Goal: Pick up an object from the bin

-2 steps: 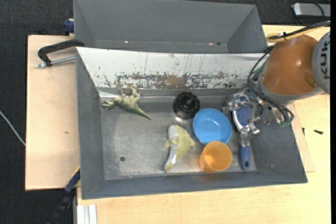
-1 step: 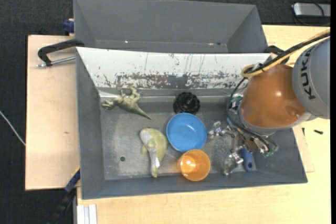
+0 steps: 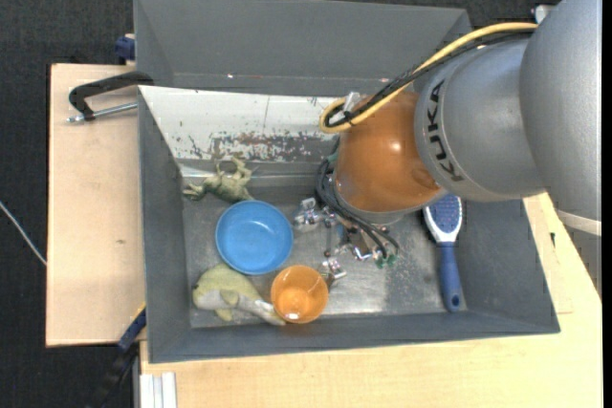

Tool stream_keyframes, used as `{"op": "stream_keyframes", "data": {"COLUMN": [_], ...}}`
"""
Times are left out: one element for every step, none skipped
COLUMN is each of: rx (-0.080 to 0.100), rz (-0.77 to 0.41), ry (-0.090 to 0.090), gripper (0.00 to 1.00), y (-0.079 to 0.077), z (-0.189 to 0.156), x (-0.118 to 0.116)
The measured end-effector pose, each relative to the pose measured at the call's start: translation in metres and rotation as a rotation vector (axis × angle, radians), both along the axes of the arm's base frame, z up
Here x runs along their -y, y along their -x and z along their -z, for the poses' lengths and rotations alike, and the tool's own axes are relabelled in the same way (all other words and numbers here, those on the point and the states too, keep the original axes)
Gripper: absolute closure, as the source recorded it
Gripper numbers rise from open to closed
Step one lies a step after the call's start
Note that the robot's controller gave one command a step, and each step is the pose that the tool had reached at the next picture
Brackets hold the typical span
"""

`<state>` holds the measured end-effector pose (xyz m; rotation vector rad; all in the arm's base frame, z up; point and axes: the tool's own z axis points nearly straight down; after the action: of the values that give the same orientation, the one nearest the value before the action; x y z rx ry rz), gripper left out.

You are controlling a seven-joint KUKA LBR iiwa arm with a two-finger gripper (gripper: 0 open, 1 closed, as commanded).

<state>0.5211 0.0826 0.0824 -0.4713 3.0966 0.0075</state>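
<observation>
- Hanging low over the floor of the bin point(image 3: 413, 287), the gripper point(image 3: 337, 246) sits just beside the orange cup point(image 3: 299, 293) and near the blue bowl point(image 3: 253, 237); either is probably its target.
- Whether the claw is wide or narrow cannot be told, and nothing is visibly held.
- The blue brush point(image 3: 445, 234) lies apart, on the right.

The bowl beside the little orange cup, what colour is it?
Blue. The bowl shows best in the camera view.

Blue bowl point(image 3: 253, 237) mid-left; green lizard toy point(image 3: 222, 181) just beyond it; pale animal toy point(image 3: 225, 293) front-left; blue brush point(image 3: 445, 244) by bin point(image 3: 502, 287) right wall.
</observation>
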Motion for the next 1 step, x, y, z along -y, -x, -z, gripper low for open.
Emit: {"op": "stream_keyframes", "data": {"rx": [-0.002], "rz": [-0.13], "ry": [0.005], "gripper": [0.0], "y": [0.0227], "z": [0.01], "x": [-0.0484]}}
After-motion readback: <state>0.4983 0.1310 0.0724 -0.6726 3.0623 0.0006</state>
